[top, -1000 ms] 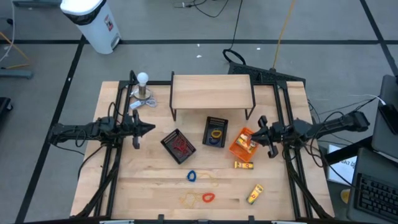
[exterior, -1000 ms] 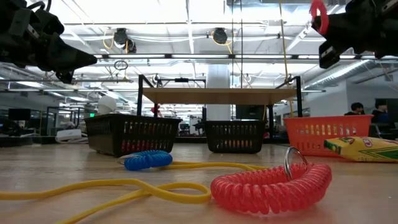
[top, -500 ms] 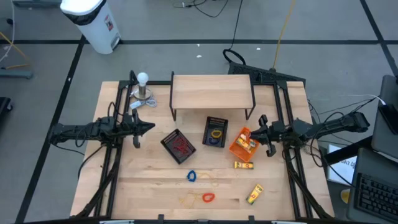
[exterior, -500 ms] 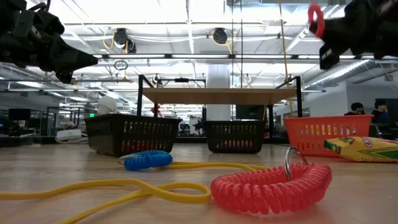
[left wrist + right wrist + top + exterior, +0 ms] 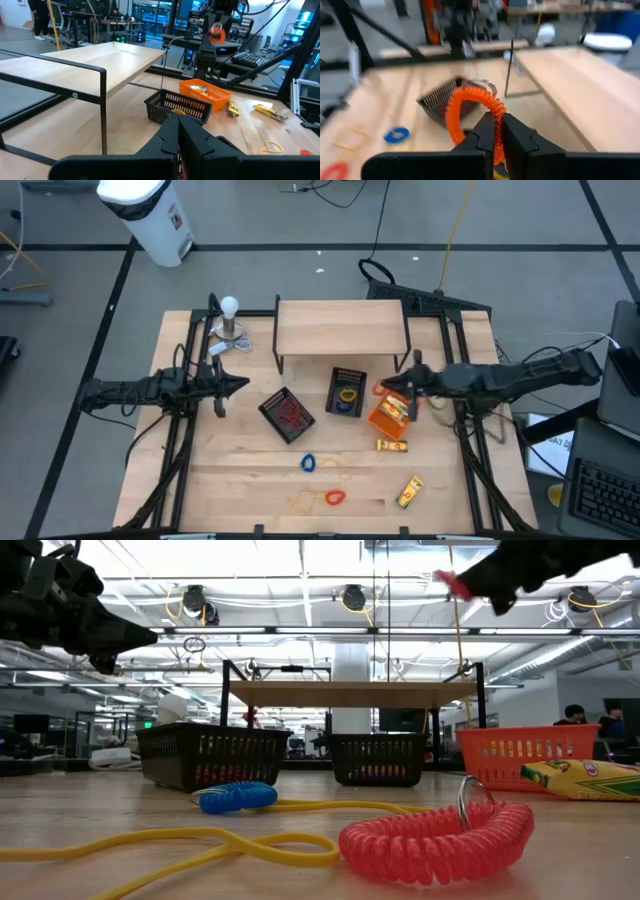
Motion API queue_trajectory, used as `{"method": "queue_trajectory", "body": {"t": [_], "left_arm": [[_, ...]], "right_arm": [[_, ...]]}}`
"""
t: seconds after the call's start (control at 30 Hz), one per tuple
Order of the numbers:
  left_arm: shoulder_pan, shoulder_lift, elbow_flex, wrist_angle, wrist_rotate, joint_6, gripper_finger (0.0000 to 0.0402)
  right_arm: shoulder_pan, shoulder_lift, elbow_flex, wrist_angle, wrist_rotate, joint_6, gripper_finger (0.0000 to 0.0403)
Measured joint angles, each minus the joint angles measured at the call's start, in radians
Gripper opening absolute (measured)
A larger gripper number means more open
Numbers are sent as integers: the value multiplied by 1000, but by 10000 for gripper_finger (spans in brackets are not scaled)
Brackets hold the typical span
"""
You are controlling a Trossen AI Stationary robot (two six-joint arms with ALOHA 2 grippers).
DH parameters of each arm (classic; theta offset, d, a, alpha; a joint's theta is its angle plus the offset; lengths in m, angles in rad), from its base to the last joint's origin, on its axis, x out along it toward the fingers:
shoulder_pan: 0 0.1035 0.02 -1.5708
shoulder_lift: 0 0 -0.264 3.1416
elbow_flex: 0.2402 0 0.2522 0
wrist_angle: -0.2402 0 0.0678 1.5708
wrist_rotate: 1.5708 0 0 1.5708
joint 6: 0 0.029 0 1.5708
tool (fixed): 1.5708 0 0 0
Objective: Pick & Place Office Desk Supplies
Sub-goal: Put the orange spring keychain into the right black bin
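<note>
My right gripper point(image 5: 390, 388) hangs in the air above the orange tray point(image 5: 388, 418), shut on an orange-red coiled loop point(image 5: 470, 112). The same coil shows at the arm's tip in the low view point(image 5: 452, 584). On the table near the front lie a blue coil point(image 5: 308, 463), a red coil point(image 5: 334, 497) and a yellow cord point(image 5: 303, 501). Two yellow packets point(image 5: 392, 445) point(image 5: 410, 491) lie flat at the right. My left gripper point(image 5: 243, 385) waits shut and empty at the table's left, above the wood. My right gripper pinches one end of the coiled loop point(image 5: 496, 112) between its two fingers. The fingers reach out almost level from the table's right side. The loop stands out past the fingertips, lifted clear of table and trays, with a metal ring point(image 5: 482, 82) at its far side.
Two black mesh trays point(image 5: 287, 413) point(image 5: 346, 392) stand mid-table, one with red loops, one with yellow. A low wooden shelf point(image 5: 340, 328) spans the back. A white ball on a stand point(image 5: 230, 320) sits at the far left. Bare wood lies between the front coils and the trays.
My right gripper has risen and reached toward the table's left, from beside the orange tray to above it, tipping up from slanting down to nearly level. It stays shut on the coil, which has gone along with it.
</note>
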Motion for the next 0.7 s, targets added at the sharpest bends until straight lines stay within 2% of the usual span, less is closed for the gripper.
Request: {"method": "queue_trajectory", "body": {"t": [0.17, 0.3, 0.53, 0.7], "left_arm": [[0, 0, 0, 2, -6, -13, 16], [0, 0, -2, 12, -8, -12, 19], [0, 0, -2, 13, -16, -12, 2], [0, 0, -2, 14, -24, -11, 15]], "right_arm": [[-39, 184, 94, -57, -3, 7, 8], [-71, 305, 114, -82, -3, 16, 8], [-89, 447, 124, 26, -3, 34, 8], [-89, 520, 124, 87, -3, 34, 8]]}}
